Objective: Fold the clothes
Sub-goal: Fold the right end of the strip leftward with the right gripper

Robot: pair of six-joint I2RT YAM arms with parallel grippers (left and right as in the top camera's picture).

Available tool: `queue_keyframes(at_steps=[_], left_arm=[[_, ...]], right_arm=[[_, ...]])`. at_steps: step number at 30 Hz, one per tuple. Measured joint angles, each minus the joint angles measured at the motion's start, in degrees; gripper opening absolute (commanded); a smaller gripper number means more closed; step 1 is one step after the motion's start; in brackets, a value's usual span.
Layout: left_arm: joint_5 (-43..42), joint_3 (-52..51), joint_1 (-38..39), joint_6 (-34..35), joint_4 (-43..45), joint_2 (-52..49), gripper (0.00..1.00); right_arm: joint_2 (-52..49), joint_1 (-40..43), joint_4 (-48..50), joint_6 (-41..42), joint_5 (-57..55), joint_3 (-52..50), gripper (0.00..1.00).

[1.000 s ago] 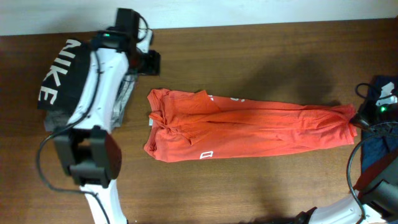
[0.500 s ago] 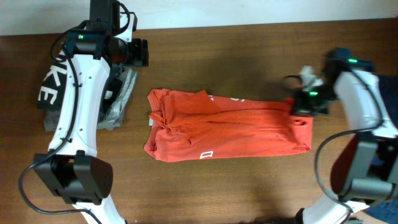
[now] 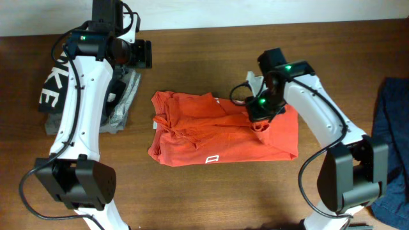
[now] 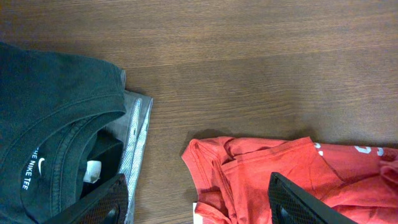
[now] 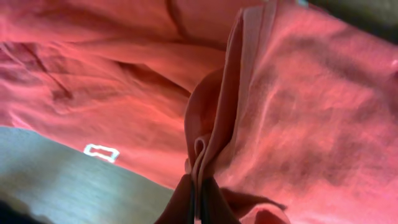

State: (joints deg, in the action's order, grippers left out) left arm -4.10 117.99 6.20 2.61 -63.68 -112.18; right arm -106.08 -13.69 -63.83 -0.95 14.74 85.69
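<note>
far left on the wooden counter [image 3: 204, 198], a black nike garment [image 3: 54, 80] lies on a grey garment [image 3: 124, 102]. both sit just beside the shirt's left end, not touching it. the left hand [image 3: 137, 54] hovers above the counter between that pile and the shirt, its fingers spread wide with nothing in them. in the left wrist view its two dark fingertips straddle the shirt's collar end.

the orange-red t-shirt [image 3: 204, 131] lies at mid counter as a wrinkled band, long side running left to right. a small white logo [image 3: 213, 158] sits near its front edge and some white lettering [image 3: 239, 101] shows at the back edge.

the right hand [image 3: 259, 112] sits over the shirt's upper right part. it is closed tight on a pinched ridge of the red fabric, and the right wrist view shows cloth bunched between the fingertips.

far right, a dark blue garment [image 3: 390, 128] lies at the counter edge, well apart from the shirt.
</note>
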Motion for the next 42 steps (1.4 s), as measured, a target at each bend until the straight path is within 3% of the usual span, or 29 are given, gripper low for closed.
queue_keyframes(at_steps=[17, 18, 19, 22, 23, 28, 30, 33, 37, 39, 42], left_arm=[[0.1, 0.0, 0.0, 0.0, -0.2, 0.0, 0.72], [0.1, 0.0, 0.0, 0.0, -0.2, 0.0, 0.72], [0.1, 0.0, 0.0, 0.0, -0.2, 0.0, 0.73], [0.1, 0.0, 0.0, 0.0, -0.2, 0.0, 0.72], [0.1, 0.0, 0.0, 0.0, -0.2, 0.0, 0.72], [0.1, 0.0, 0.0, 0.0, -0.2, 0.0, 0.76], [0.1, 0.0, 0.0, -0.1, -0.7, 0.0, 0.78], [0.1, 0.0, 0.0, 0.0, -2.4, 0.0, 0.79], [0.0, 0.0, 0.0, 0.0, -5.6, 0.0, 0.81], [-0.5, 0.0, 0.0, 0.0, -7.8, 0.0, 0.81], [-3.5, -0.1, 0.0, 0.0, -10.1, 0.0, 0.82]], right_arm=[[0.0, -10.0, 4.6, 2.5, -0.1, -1.0, 0.05], [0.0, -10.3, 4.9, 2.5, -0.1, -1.0, 0.08], [0.0, -10.6, 5.2, 2.5, 0.0, -1.0, 0.17], [0.0, -11.4, 6.3, 2.7, 0.9, -1.0, 0.56], [0.0, -11.6, 6.8, 2.5, 1.3, -1.0, 0.58], [0.0, -11.5, 7.0, 2.0, 3.0, -0.9, 0.54], [0.0, -11.1, 6.3, 1.5, 3.1, -0.5, 0.47], [0.0, -8.7, 5.4, 0.9, 3.1, 0.8, 0.22], [0.0, -3.8, 3.9, 2.3, 3.0, 1.4, 0.24], [0.0, -1.2, 2.6, 2.6, 2.1, 1.4, 0.46], [0.0, 2.6, 0.8, 3.0, -0.3, 1.4, 0.51]])
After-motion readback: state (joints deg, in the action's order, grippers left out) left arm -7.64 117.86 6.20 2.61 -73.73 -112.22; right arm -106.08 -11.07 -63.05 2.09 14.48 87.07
